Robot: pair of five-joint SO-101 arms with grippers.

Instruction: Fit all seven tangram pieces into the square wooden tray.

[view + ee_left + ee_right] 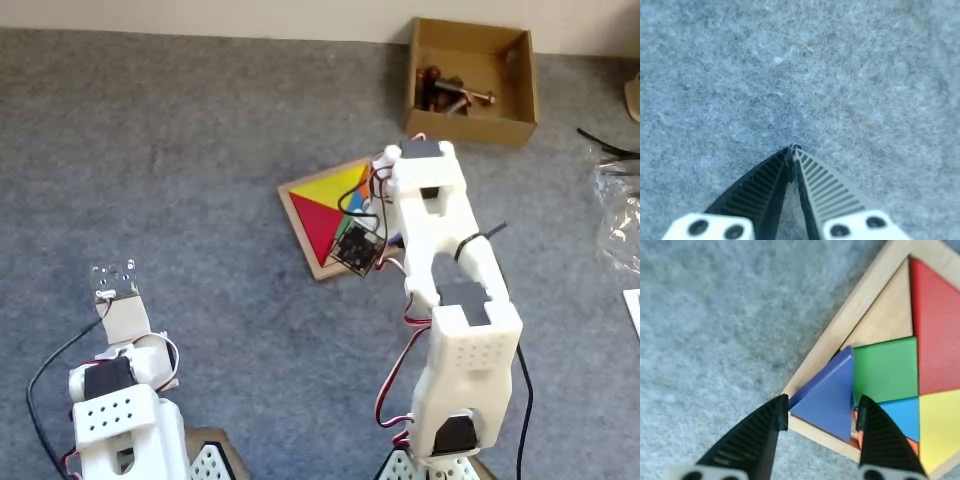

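In the high view our right arm (440, 230) leans over the wooden tray (297, 226), and the left gripper (113, 281) sits well apart on the grey surface (180, 150). The left wrist view shows its jaws closed and empty. In the right wrist view the right gripper (822, 406) stands wide astride the blue triangle (827, 390). The piece overhangs the tray's rim, so we judge it still needs seating.
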